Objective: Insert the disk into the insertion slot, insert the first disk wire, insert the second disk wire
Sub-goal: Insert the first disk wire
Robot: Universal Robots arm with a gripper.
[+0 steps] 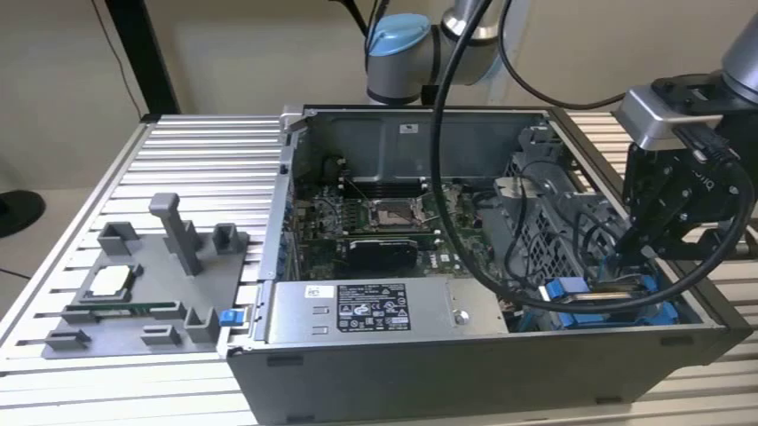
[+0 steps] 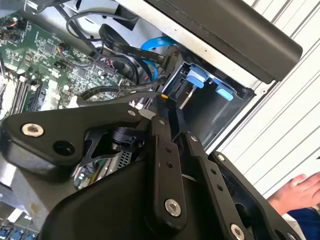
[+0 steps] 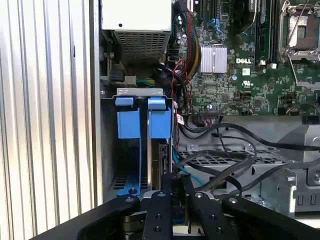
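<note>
The disk (image 3: 159, 122), edged by its bright blue carrier, stands on edge inside the insertion slot (image 3: 111, 150) at the case's front corner. It also appears in the exterior view (image 1: 616, 306) and the second wrist view (image 2: 195, 77). My gripper (image 1: 645, 266) hangs just above that bay. In both wrist views its fingers (image 3: 174, 179) meet at the tips (image 2: 167, 97), shut on the end of a black disk wire (image 2: 115, 92) that runs up to them. A blue wire (image 2: 155, 45) loops close by.
The open case holds a motherboard (image 1: 379, 231) and a grey power-supply box (image 1: 355, 311), with loose black cables (image 3: 225, 160) beside the bay. A grey fixture (image 1: 142, 293) lies at the exterior view's left. A hand with a blue sleeve (image 2: 300, 192) rests outside the case.
</note>
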